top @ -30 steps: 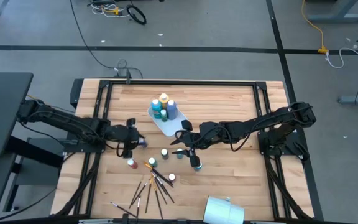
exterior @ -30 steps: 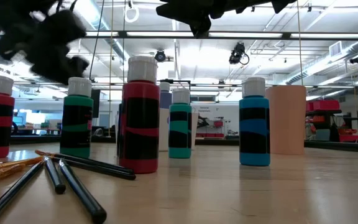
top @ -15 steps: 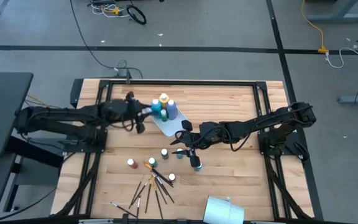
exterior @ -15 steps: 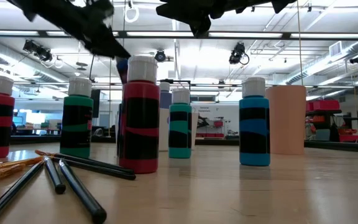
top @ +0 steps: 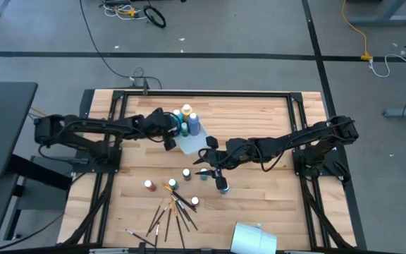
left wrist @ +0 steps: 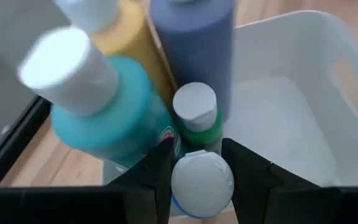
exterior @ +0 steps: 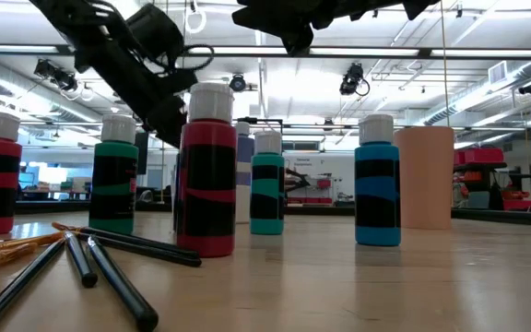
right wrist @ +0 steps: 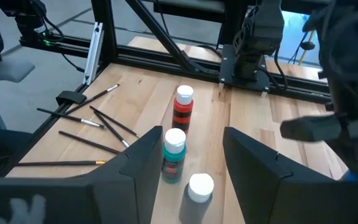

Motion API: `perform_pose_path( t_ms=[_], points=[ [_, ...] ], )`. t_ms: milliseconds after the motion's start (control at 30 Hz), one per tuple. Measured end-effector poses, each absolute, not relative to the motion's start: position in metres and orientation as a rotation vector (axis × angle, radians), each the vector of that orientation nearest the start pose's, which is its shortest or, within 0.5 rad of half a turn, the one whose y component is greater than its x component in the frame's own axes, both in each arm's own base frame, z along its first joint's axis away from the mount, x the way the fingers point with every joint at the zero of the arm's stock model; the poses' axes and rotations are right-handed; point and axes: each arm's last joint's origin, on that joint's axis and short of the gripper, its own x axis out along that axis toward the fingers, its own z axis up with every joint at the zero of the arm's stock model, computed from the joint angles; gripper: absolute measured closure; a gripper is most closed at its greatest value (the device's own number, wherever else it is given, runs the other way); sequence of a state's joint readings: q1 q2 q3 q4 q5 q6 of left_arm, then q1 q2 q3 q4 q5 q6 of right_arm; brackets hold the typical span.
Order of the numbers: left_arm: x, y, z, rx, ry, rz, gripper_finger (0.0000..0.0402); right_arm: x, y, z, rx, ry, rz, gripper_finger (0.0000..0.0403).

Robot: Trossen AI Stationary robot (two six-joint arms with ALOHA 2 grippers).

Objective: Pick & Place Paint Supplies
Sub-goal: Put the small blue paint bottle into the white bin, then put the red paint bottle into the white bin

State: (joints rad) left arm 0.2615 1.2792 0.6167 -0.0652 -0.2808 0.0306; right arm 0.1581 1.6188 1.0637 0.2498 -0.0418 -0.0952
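My left gripper (top: 169, 138) is at the near left corner of the white tray (top: 199, 145), shut on a small white-capped blue paint bottle (left wrist: 202, 183). Yellow (top: 186, 113), teal (top: 178, 123) and blue (top: 194, 124) bottles stand in the tray, with a small green one (left wrist: 196, 115) in front of them. My right gripper (top: 207, 168) hangs open above the table's middle, over loose bottles (top: 203, 174). Dark-tipped brushes (top: 173, 212) lie fanned out near the front edge. My left gripper pinches the small bottle between its two fingers (left wrist: 158, 174), which stand on either side just below the white cap (left wrist: 202, 180). The fingers slant down from the table's left. The bottle is lifted clear, right beside the bottles in the tray; the cap hides its body.
Loose bottles stand on the table: red (top: 149, 185), teal (top: 187, 173), blue (top: 223, 187) and a white-capped one (top: 194, 202) among the brushes. A pale cup (top: 253, 238) lies at the near right. Black frame rails (top: 203, 94) edge the table.
My left gripper has swung from the left middle of the table toward the far edge and the right, carrying the small bottle clear of the table up to the tray's corner. It has stayed shut on the bottle.
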Motion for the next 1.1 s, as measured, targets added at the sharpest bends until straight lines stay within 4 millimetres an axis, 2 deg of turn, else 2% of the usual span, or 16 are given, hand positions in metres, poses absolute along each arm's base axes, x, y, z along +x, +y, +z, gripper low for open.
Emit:
perform_pose_path(
  t_ms=[200,467,733,867,1100],
  points=[
    [0.239,0.078,0.177,0.042,0.788,0.542,0.0262,0.360,0.059,0.260,-0.112,0.301,0.213,0.0231],
    [0.237,0.088,0.177,0.027,0.786,0.572,0.0267,0.360,0.059,0.259,-0.112,0.309,0.213,0.0231],
    [0.235,0.089,0.177,0.068,0.805,0.593,0.0219,0.360,0.059,0.259,-0.112,0.308,0.214,0.0231],
    [0.236,0.086,0.184,0.078,0.779,0.553,0.0208,0.360,0.059,0.259,-0.112,0.308,0.214,0.0231],
    [0.234,0.076,0.216,0.112,0.702,0.494,0.0211,0.360,0.059,0.259,-0.111,0.312,0.213,0.0231]
  ],
)
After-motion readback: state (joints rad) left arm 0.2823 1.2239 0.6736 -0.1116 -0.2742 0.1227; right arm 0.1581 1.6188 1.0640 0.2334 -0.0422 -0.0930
